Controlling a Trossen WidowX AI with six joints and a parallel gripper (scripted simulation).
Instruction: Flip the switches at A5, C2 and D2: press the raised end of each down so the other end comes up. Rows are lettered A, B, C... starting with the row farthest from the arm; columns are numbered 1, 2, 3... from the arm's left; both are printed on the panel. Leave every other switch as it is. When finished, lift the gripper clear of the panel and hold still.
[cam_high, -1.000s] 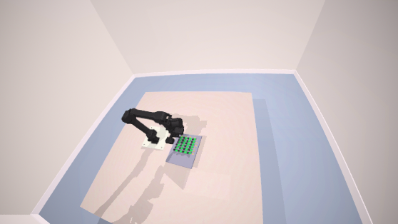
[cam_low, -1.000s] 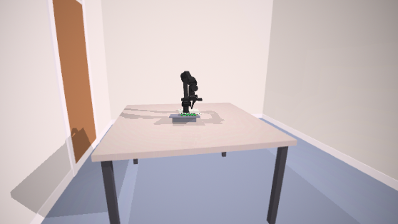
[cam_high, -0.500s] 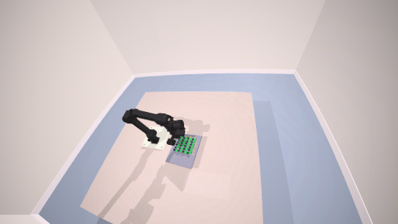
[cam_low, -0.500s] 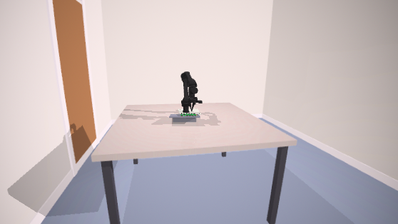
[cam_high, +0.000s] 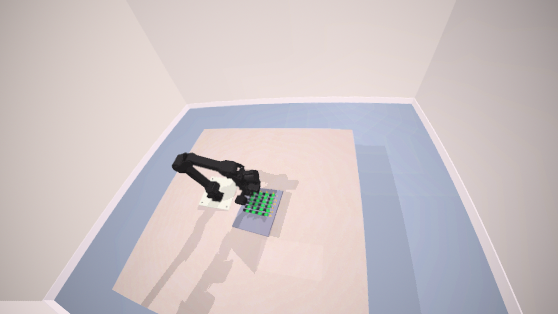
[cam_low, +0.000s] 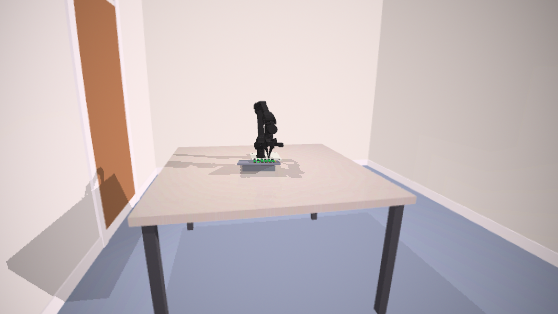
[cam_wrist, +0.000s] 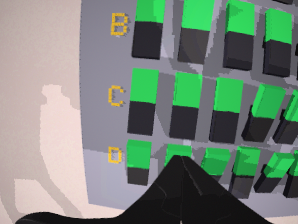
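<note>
The grey panel (cam_high: 255, 226) (cam_wrist: 100, 70) carries rows of green and black rocker switches. My gripper (cam_wrist: 179, 162) (cam_low: 270, 156) is shut, with nothing between its fingers. In the wrist view its dark tips overlap switch D2 (cam_wrist: 178, 149), so only the green far part of D2 shows and its black near part is hidden. Whether the tips touch D2 cannot be told. Switch C2 (cam_wrist: 187, 90) shows whole just beyond the tips, green far half and black near half, looking much like its neighbour C1 (cam_wrist: 144, 86). A5 is outside the wrist view and too small to read in the top and exterior views.
Switch D1 (cam_wrist: 139, 155) stands left of the tips and D3 (cam_wrist: 216, 156) to the right, partly behind a finger. Row B lies beyond row C. The printed letter D (cam_wrist: 114, 155) is at the left. The arm's white base plate (cam_high: 207, 203) sits beside the panel on the table (cam_low: 225, 197).
</note>
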